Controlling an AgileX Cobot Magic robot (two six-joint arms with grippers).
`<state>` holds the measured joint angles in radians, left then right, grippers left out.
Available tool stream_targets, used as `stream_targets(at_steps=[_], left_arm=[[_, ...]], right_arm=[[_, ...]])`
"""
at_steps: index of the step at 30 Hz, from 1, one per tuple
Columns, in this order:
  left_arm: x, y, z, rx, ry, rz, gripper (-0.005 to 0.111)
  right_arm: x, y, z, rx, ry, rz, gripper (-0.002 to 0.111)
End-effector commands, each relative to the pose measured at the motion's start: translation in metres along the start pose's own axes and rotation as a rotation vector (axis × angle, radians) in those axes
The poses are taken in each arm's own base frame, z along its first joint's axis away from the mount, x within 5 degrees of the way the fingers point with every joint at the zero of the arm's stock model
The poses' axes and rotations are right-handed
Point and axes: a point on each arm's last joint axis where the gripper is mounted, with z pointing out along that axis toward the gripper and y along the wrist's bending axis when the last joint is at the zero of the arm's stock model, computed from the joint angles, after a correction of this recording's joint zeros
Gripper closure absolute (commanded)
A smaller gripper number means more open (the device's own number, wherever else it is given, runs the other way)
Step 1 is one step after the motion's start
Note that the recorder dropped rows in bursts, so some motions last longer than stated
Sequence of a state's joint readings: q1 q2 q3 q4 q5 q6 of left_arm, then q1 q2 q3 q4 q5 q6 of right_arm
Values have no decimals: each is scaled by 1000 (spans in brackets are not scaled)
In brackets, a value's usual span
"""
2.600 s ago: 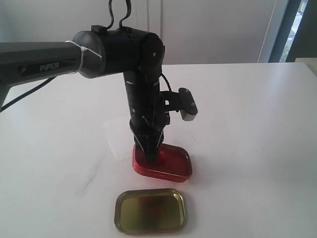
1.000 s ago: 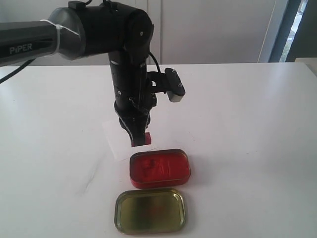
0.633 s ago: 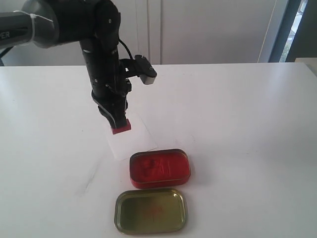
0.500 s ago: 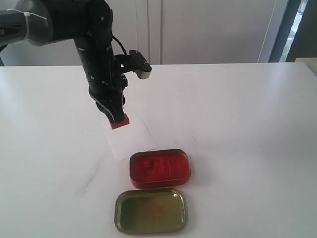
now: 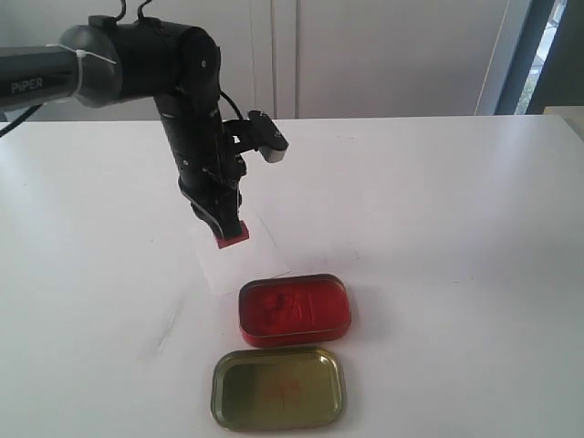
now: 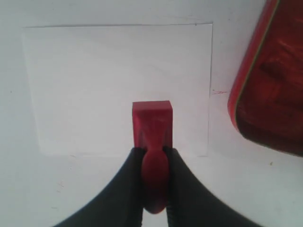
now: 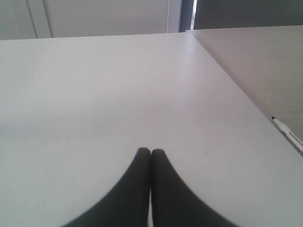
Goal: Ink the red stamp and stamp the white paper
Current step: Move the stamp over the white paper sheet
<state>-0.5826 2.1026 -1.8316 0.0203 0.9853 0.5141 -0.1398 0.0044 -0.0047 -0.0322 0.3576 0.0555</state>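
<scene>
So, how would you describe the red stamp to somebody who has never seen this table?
On the white table, find the white paper beside the open red tin. Over that paper the left pincer grips the red stamp by its knob. Unlike the tin, it is much smaller, T-shaped and the only thing held.

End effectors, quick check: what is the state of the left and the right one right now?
Left end effector: closed on the red stamp, gripping its knob handle.
Right end effector: closed, holding nothing.
</scene>
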Motion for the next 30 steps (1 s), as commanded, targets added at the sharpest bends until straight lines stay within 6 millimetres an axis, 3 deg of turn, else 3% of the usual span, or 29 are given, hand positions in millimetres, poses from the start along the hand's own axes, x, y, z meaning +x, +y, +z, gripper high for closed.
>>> stream_targets(at_steps=[1, 8, 22, 30], left_arm=[[-1, 2, 8, -2, -9, 2, 107], [0, 6, 26, -17, 27, 18, 107], [-12, 14, 12, -15, 19, 17, 107], [-17, 16, 20, 39, 58, 7, 107]], right_arm=[[0, 0, 0, -4, -14, 1, 108], [0, 0, 0, -4, -14, 1, 108], [0, 0, 0, -4, -14, 1, 108], [0, 0, 0, -4, -14, 1, 108]])
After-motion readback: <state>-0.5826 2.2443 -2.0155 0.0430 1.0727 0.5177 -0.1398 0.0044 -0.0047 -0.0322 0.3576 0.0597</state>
